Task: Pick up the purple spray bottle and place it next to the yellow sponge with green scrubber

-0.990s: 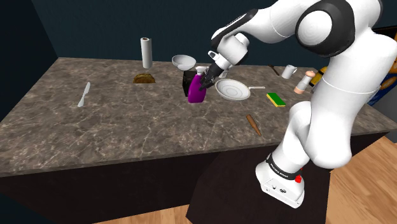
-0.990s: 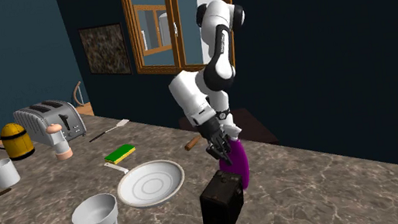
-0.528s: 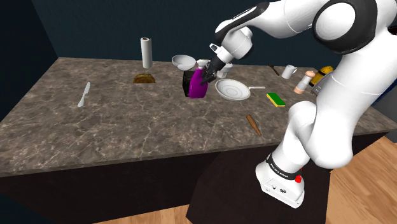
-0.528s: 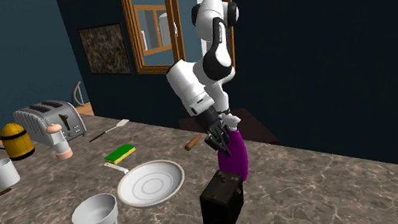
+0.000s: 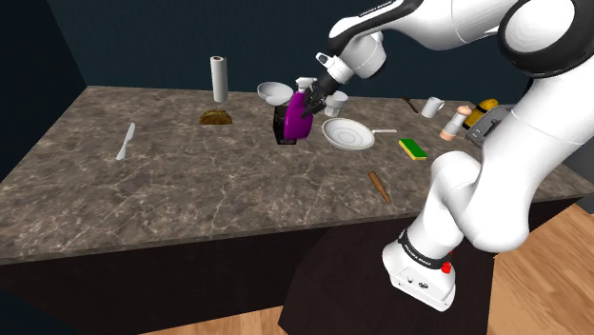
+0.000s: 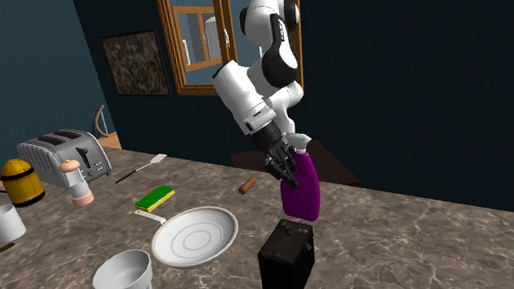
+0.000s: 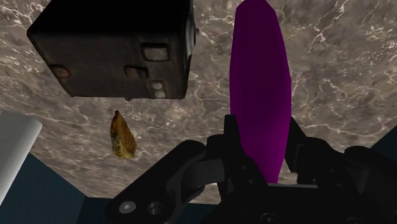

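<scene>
Wrist view, jaws clasping smooth purple bottle (image 7: 257, 83)

Purple spray bottle (image 6: 302, 195) has left the surface (image 6: 409, 251). A second ago it stood just beside the black box (image 6: 287, 261); now it hangs with its base still below the box's top. End effector (image 6: 286, 170) and arm have risen with it, stepwise.

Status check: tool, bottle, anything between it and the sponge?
Tool shut on purple spray bottle, held above the counter. White plate lies between bottle and yellow-green sponge. Black box close by.
</scene>
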